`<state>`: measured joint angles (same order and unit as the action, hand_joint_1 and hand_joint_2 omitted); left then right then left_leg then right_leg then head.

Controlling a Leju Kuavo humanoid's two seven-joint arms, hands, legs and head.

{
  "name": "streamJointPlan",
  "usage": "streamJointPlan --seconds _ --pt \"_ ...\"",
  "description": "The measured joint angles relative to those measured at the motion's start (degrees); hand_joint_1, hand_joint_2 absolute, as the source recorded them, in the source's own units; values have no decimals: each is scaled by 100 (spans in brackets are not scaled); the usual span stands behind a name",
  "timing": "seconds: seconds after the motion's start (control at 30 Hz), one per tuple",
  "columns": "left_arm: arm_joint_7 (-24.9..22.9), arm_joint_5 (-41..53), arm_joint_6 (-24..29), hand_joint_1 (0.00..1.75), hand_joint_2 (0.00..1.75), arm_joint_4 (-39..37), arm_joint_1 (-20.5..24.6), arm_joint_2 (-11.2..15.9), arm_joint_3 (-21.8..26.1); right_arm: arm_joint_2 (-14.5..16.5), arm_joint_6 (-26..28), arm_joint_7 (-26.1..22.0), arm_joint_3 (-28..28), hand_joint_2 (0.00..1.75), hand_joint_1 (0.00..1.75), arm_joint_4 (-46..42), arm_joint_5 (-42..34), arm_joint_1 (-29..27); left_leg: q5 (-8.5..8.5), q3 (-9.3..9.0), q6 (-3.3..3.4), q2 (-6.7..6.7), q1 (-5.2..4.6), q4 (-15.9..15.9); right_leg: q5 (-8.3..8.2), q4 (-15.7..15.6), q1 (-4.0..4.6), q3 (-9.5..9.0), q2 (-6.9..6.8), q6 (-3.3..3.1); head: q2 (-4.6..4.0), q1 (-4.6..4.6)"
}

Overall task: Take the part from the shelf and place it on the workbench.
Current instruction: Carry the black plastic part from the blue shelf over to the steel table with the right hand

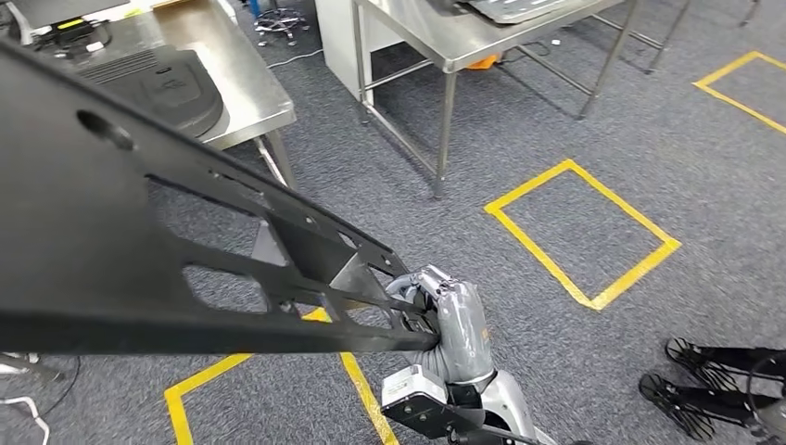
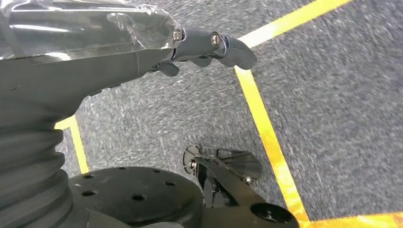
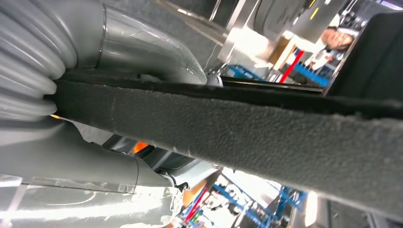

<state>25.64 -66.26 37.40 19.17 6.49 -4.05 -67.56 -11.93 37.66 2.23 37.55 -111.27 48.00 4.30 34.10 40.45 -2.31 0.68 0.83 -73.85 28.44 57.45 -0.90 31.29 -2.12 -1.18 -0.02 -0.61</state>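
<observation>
The part (image 1: 111, 241) is a large flat black panel with cut-out openings, and it spans the left half of the head view, held up in the air. My right hand (image 1: 450, 324) grips its narrow end at the bottom centre. In the right wrist view the part's rough black edge (image 3: 266, 128) runs between the thumb and fingers of my right hand (image 3: 95, 47). My left hand (image 2: 95, 66) hangs over the grey carpet, its fingers (image 2: 228, 47) stretched out with nothing in them. A steel workbench (image 1: 250, 93) stands at the upper left, beyond the part.
Another black moulded part (image 1: 176, 88) lies on the workbench. A second steel table (image 1: 463, 46) stands at the top centre. Yellow tape rectangles (image 1: 584, 232) mark the carpet. Black legs with caster wheels are at the bottom right.
</observation>
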Motion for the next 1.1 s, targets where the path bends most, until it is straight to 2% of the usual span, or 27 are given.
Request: streamJointPlan --seconds 0.03,0.07,0.13,0.17,0.23,0.3,0.33,0.37,0.43,0.47,0.5,0.53,0.57,0.6,0.63,0.67,0.7,0.77,0.9,0.93,1.0,1.03,1.07,1.1 --pt "0 -6 1 0 175 0 -4 2 0 0 0 -2 0 175 175 0 0 0 -162 -105 -9 -26 14 218 17 6 -8 -15 -52 14 0 10" --pt "0 -12 1 0 175 0 -6 3 0 0 0 -3 0 175 175 0 0 1 -377 -305 -14 -85 25 614 39 14 -18 -39 -102 35 0 20" --pt "1 -19 2 0 175 1 -1 4 0 0 -1 -6 0 175 175 0 0 3 -645 -646 24 -225 9 1324 89 31 -8 -83 -175 97 0 45" --pt "2 -20 2 0 175 2 0 4 0 1 -1 -7 0 175 175 0 0 5 -684 -721 62 -260 -5 1498 106 34 5 -100 -201 127 0 47" --pt "3 -22 2 0 175 2 -6 3 0 3 -2 -8 0 175 175 0 -1 9 -673 -718 153 -210 -28 1545 120 18 13 -132 -246 182 0 38" --pt "3 -24 2 0 175 2 -8 3 1 4 -2 -8 0 175 175 -1 -2 12 -683 -730 234 -149 -19 1569 192 66 -12 -144 -181 246 0 19" --pt "4 -25 3 0 175 2 -4 3 1 4 -2 -8 0 175 175 -1 -2 14 -692 -738 277 -119 -12 1583 308 225 -26 -84 -91 270 0 3" --pt "4 -25 3 0 175 2 1 3 2 4 -2 -9 0 175 175 -1 -2 14 -699 -743 309 -89 -5 1593 480 512 -34 43 19 282 0 -23" --pt "4 -24 4 0 175 2 6 3 2 4 -2 -8 0 175 175 1 -2 4 -694 -742 346 -17 -21 1594 837 1320 -34 448 149 280 0 -91" --pt "4 -25 4 0 175 2 6 3 2 4 -2 -8 0 175 175 1 -2 -2 -692 -744 351 30 -32 1593 903 1620 -30 618 169 275 0 -119" --pt "4 -26 4 0 175 2 6 3 3 4 -2 -8 0 175 175 2 -3 -5 -689 -750 355 86 -43 1592 847 1717 -26 696 180 262 0 -141" --pt "4 -27 4 0 175 2 6 3 3 4 -2 -9 0 175 175 2 -5 -7 -687 -760 355 147 -50 1590 680 1575 -19 664 194 237 0 -157" --pt "4 -27 3 0 175 2 8 3 4 4 -3 -9 0 175 175 2 -8 -5 -685 -772 353 210 -54 1589 441 1228 -10 530 229 204 0 -171" --pt "4 -27 3 0 175 3 9 2 4 4 -3 -9 0 175 175 2 -10 -1 -682 -779 349 269 -51 1587 227 806 0 362 320 164 0 -191" --pt "5 -28 2 0 175 3 13 1 5 4 -3 -10 0 175 175 2 -13 4 -676 -775 333 326 -54 1577 79 444 7 219 409 140 0 -197" --pt "6 -28 2 0 175 4 15 -1 5 4 -4 -12 0 175 175 2 -13 7 -674 -763 309 373 -49 1570 2 205 19 128 482 125 0 -204" --pt "8 -28 2 0 175 4 15 -3 5 4 -6 -14 0 175 175 2 -14 10 -674 -748 278 415 -39 1568 -6 98 33 91 526 114 0 -206" --pt "10 -29 1 0 175 4 14 -4 5 4 -8 -17 0 175 175 2 -16 9 -682 -732 222 473 -16 1581 -2 80 60 84 484 103 0 -204" --pt "11 -30 2 0 175 4 14 -4 5 6 -10 -18 0 175 175 2 -17 13 -685 -732 189 506 -18 1592 -14 56 52 72 443 81 0 -204" --pt "12 -30 3 0 175 4 14 0 6 8 -13 -18 0 175 175 2 -17 21 -670 -738 175 491 -25 1574 -29 28 28 57 405 67 0 -205" --pt "17 -33 4 0 175 4 14 8 5 17 -32 -20 1 175 175 3 -24 35 -253 -317 82 244 -29 671 -38 -27 -15 20 183 21 0 -104" --pt "20 -35 4 0 175 4 11 10 5 20 -42 -21 1 175 175 3 -29 39 -96 -124 42 107 -14 267 -26 -30 -21 4 69 11 0 -51" --pt "22 -37 4 0 175 4 9 10 5 22 -50 -22 2 175 175 4 -35 40 -19 16 3 -13 1 -9 -4 -25 -23 -10 -40 9 0 7" --pt "24 -38 4 0 175 4 7 11 6 22 -52 -22 2 175 175 4 -40 41 -211 -127 -6 -52 13 285 19 -14 -30 -29 -93 26 0 15"
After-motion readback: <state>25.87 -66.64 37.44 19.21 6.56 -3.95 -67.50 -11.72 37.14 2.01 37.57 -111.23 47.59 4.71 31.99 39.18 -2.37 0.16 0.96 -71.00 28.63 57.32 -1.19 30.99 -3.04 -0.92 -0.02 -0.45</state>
